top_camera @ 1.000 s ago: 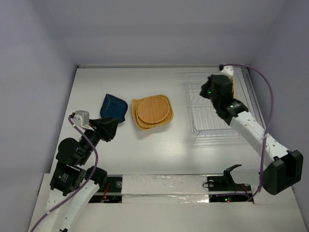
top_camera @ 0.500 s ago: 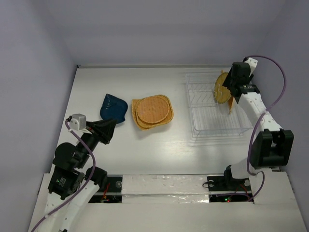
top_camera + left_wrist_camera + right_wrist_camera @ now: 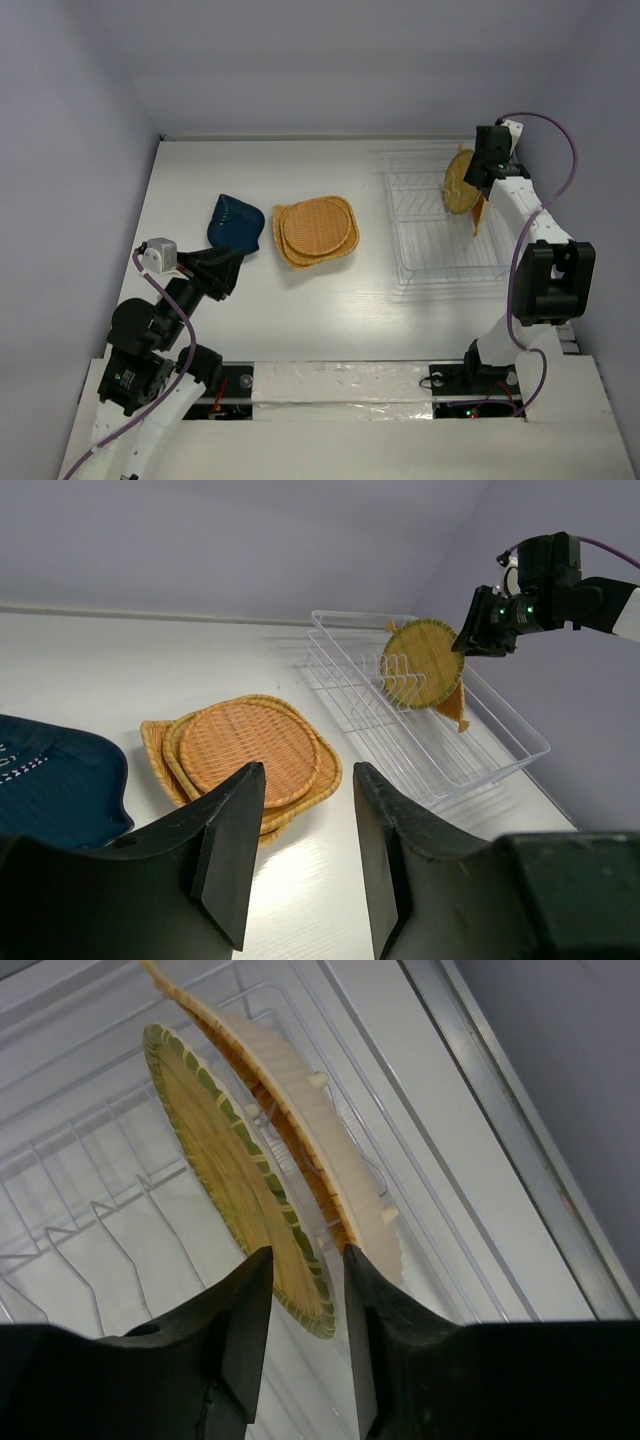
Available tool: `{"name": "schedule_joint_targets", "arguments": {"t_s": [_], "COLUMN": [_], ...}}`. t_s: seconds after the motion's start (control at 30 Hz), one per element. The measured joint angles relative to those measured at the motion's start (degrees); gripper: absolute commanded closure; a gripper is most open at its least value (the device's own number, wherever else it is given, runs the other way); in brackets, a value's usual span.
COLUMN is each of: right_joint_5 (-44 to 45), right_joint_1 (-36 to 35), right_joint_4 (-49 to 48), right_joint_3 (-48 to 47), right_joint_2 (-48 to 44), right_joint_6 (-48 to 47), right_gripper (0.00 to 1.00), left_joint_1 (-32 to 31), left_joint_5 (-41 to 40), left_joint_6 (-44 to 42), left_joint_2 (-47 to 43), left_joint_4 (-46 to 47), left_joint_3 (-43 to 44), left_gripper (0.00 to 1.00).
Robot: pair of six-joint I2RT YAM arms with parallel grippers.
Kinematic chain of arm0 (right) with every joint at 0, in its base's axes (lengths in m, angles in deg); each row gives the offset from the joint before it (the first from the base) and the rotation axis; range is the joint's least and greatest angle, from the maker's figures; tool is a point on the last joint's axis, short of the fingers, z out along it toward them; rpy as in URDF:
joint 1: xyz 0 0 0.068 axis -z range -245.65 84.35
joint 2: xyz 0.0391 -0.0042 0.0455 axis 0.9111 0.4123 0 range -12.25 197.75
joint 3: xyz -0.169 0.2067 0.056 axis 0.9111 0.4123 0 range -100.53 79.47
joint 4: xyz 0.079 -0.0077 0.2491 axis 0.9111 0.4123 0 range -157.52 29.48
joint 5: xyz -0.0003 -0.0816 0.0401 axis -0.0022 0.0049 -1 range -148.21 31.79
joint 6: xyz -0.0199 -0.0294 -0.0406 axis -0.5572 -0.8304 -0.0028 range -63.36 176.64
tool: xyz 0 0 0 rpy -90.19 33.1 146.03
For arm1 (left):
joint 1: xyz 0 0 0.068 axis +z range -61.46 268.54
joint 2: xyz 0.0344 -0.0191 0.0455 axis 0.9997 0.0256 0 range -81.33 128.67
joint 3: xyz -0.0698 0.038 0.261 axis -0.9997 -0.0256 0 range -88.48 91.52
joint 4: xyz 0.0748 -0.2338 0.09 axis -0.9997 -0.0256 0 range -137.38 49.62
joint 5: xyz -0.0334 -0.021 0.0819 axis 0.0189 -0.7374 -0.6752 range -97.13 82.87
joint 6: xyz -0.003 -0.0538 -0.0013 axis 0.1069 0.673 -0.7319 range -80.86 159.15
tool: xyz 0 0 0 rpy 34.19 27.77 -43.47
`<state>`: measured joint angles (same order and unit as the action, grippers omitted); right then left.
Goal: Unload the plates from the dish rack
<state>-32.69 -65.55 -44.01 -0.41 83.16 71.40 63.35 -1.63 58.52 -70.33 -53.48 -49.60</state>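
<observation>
The clear wire dish rack point(image 3: 450, 272) sits at the right. Two plates stand upright in its far right corner: a yellow-green plate point(image 3: 459, 180) and an orange leaf-shaped plate point(image 3: 480, 212) behind it. My right gripper point(image 3: 480, 170) hangs just above them, open. In the right wrist view its tips point(image 3: 305, 1252) frame the rim of the yellow-green plate point(image 3: 230, 1170), with the leaf plate point(image 3: 320, 1150) beside it. A dark blue plate point(image 3: 236, 222) and a stack of orange woven plates point(image 3: 316, 230) lie on the table. My left gripper point(image 3: 228, 268) is open and empty, near the blue plate.
The rack's thin upright dividers point(image 3: 80, 1220) stand left of the plates. The right wall is close behind the rack point(image 3: 480, 750). In the left wrist view, the orange stack point(image 3: 245, 745) and blue plate point(image 3: 50, 780) lie ahead of my left gripper point(image 3: 305, 770).
My right arm swung from over the rack's middle to its far right corner and now sits over the standing plates. My left arm drew back slightly toward the near edge.
</observation>
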Motion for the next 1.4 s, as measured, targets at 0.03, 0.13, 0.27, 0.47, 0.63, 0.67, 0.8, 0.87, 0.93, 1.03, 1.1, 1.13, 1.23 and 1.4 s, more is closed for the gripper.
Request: {"name": "schedule_joint_targets", "arguments": {"t_s": [0.03, 0.13, 0.27, 0.47, 0.63, 0.67, 0.8, 0.87, 0.93, 1.03, 1.1, 1.13, 1.23, 1.4], "right_joint_5": [0.0, 0.04, 0.24, 0.2, 0.11, -0.04, -0.57, -0.35, 0.48, 2.49, 4.15, 5.05, 8.02, 10.05], "right_joint_1": [0.0, 0.0, 0.0, 0.26, 0.2, 0.2, 0.02, -0.44, -1.03, -2.14, -3.21, -3.74, -6.05, -8.96], "right_joint_4": [0.02, 0.09, 0.09, 0.22, 1.51, 1.57, 2.32, 2.82, 3.41, 4.28, 4.39, 4.42, 4.61, 6.32], "right_joint_3": [0.0, 0.0, -0.02, -0.17, -0.17, -0.17, -0.17, -0.17, -0.17, -0.17, -0.2, -0.22, -0.22, -0.22], "right_joint_2": [0.0, 0.07, 0.7, 1.05, 0.9, 0.79, -0.42, -1.53, -2.95, -5.05, -6.05, -6.27, -6.75, -10.25], "right_joint_6": [-0.11, -0.74, -1.42, -2.86, -5.05, -5.16, -5.55, -5.57, -5.79, -6.19, -6.69, -6.97, -7.56, -8.07], "right_gripper": [0.64, 0.7, 0.79, 1.0, 1.0, 1.0, 1.0, 1.0, 1.0, 1.0, 1.0, 1.0, 1.0, 1.0], "left_joint_1": [0.0, 0.0, 0.0, 0.0, 0.0, 0.0, 0.0, 0.0, 0.0, 0.0, 0.0, 0.0, 0.0, 0.0], "left_joint_5": [0.0, 0.0, 0.02, 0.02, 0.04, 0.04, 0.04, 0.04, 0.07, 0.04, 0.04, 0.04, 0.04, 0.04], "left_joint_6": [0.0, 0.0, 0.0, 0.0, 0.0, 0.0, 0.0, 0.0, 0.0, -0.02, 0.0, 0.0, 0.0, 0.0], "left_joint_2": [0.0, 0.0, 0.0, 0.0, 0.0, 0.0, 0.0, 0.0, 0.0, 0.0, 0.0, 0.0, 0.0, 0.11], "left_joint_4": [0.0, 0.02, 0.0, 0.0, 0.0, 0.02, 0.02, 0.02, 0.02, 0.02, 0.02, 0.02, 0.02, 0.02], "left_joint_3": [0.0, 0.0, 0.0, 0.0, 0.0, 0.0, 0.0, 0.0, 0.0, 0.0, 0.0, 0.0, 0.0, 0.0], "left_gripper": [0.62, 0.62, 0.61, 0.61, 0.61, 0.61, 0.61, 0.61, 0.61, 0.61, 0.61, 0.61, 0.61, 0.61]}}
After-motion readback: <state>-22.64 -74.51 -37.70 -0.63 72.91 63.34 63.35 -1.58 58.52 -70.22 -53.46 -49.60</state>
